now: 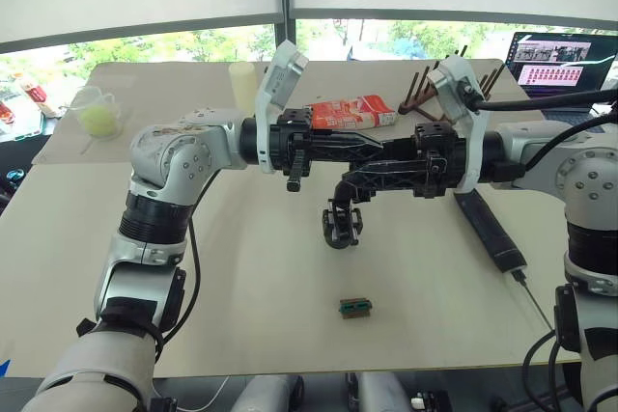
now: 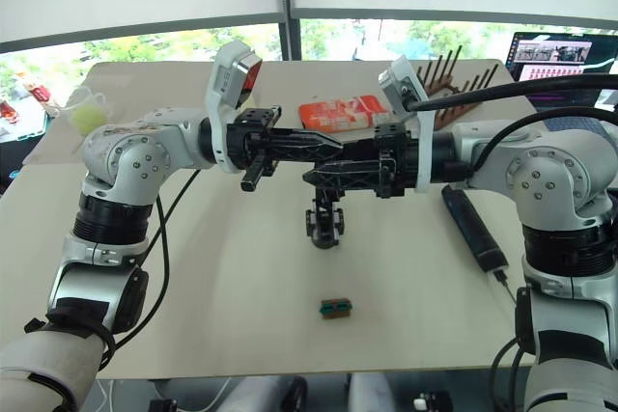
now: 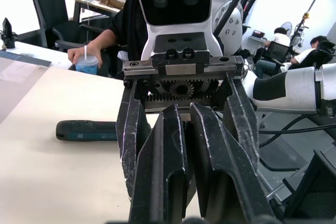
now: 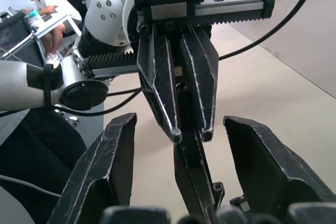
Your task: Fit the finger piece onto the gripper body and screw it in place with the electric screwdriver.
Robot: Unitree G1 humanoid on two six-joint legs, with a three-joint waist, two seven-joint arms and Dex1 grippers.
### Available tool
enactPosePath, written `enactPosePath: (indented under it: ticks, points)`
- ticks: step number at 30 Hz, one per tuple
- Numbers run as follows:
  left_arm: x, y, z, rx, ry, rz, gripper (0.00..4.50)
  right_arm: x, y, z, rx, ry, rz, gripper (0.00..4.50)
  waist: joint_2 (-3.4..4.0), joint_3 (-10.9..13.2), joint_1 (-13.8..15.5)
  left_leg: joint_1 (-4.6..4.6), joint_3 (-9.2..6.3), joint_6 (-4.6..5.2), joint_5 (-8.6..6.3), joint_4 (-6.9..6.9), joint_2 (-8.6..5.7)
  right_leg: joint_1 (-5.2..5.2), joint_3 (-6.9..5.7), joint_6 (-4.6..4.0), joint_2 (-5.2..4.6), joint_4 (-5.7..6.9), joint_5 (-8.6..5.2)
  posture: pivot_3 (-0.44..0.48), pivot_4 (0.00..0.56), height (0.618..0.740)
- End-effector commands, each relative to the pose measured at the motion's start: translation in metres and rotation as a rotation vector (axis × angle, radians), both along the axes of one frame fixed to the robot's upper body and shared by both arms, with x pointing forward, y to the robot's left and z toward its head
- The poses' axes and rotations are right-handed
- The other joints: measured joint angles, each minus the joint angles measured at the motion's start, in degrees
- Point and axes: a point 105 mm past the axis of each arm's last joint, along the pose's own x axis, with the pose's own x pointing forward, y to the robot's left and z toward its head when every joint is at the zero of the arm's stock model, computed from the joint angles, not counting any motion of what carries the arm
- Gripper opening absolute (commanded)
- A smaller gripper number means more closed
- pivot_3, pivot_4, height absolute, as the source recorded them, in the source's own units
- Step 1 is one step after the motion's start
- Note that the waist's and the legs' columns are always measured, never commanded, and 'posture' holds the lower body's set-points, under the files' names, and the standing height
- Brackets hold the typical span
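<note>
Jaws first: right gripper (image 4: 184, 182) spread wide. Left gripper (image 4: 191, 132) is closed down between them, pinching a black tapered sliver I take for the finger piece (image 4: 195, 182). Both meet tip to tip above mid-table (image 1: 241, 315).

Electric screwdriver (image 1: 491, 229) lies flat by my right arm, ungripped. It looks heavy and smooth, so I'd grasp mid-barrel.

Gripper body (image 1: 340, 224) stands upright just below the meeting jaws. Small round base, likely to tip, so it wants steadying low down.

Finger piece: light, stiff, slick plastic. Hold the thick end and keep the point free.
</note>
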Motion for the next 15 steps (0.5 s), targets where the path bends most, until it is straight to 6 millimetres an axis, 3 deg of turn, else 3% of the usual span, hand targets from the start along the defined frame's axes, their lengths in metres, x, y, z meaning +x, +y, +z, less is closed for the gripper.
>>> enactPosePath:
  ticks: [1, 7, 8, 13, 15]
  points:
    - [-0.003, 0.003, 0.0154, -0.026, -0.054, -0.009, 0.0, -0.0067, 0.0013, 0.0094, 0.001, -0.078, 0.042, 2.96, 0.0, 0.0, -0.02, 0.0, 0.0, 0.0, 0.0, 0.0, 0.0, -0.01, -0.03, 0.0, 0.0, 0.0, 0.0, 0.0, 0.15, 0.74]
    - [-0.0007, 0.0044, 0.0155, -0.029, -0.049, -0.001, 0.0, -0.0038, 0.0009, 0.0118, 0.009, -0.089, 0.04, 2.96, 0.0, 0.0, -0.02, 0.0, 0.0, 0.0, 0.0, 0.03, 0.0, -0.02, -0.03, 0.0, 0.0, 0.05, 0.0, 0.0, 0.15, 0.74]
    - [-0.0003, 0.0046, 0.0155, -0.03, -0.048, 0.0, 0.0, -0.0036, 0.0008, 0.0124, 0.011, -0.091, 0.039, 2.41, 0.0, 0.0, -0.01, 0.0, 0.0, 0.0, 0.0, 0.03, 0.0, -0.02, -0.03, 0.0, 0.0, 0.05, 0.0, 0.0, 0.15, 0.74]
    - [0.0002, 0.0055, 0.0137, -0.029, -0.05, 0.003, 0.0, -0.0035, -0.0005, 0.0135, 0.01, -0.099, 0.038, 0.71, 0.0, 0.0, -0.01, -0.02, 0.0, 0.0, 0.0, 0.03, 0.0, -0.03, -0.04, 0.0, 0.0, 0.04, 0.0, 0.0, 0.15, 0.74]
    - [0.0004, 0.0056, 0.0138, -0.03, -0.05, 0.003, 0.0, -0.0034, -0.0007, 0.0135, 0.008, -0.104, 0.04, 0.3, 0.0, 0.0, -0.02, -0.04, 0.0, 0.0, 0.0, 0.03, 0.0, -0.05, -0.05, 0.0, 0.0, 0.03, 0.0, 0.0, 0.15, 0.74]
